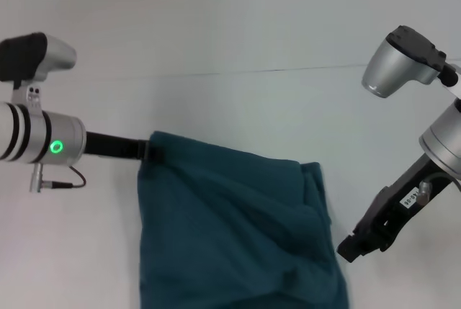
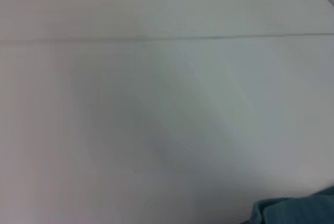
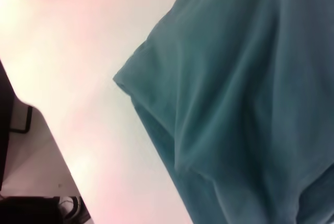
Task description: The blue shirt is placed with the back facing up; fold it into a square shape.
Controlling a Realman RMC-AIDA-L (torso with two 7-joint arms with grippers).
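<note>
At shirt's upper corner: left gripper (image 1: 148, 150) clamps blue shirt (image 1: 230, 230); right gripper (image 1: 354, 245) beside it, fingers shut.

A: What colour is the blue shirt (image 1: 238, 230)?
B: Plain dark teal-blue all over, no pattern.
A: And the table (image 1: 216, 21)?
B: White, with one thin dark line across it towards twelve o'clock.
A: The arms?
B: Silver and black; the left arm's ring light (image 1: 56, 147) glows green.

White table (image 1: 216, 21) w/ blue shirt (image 1: 238, 230)
</note>
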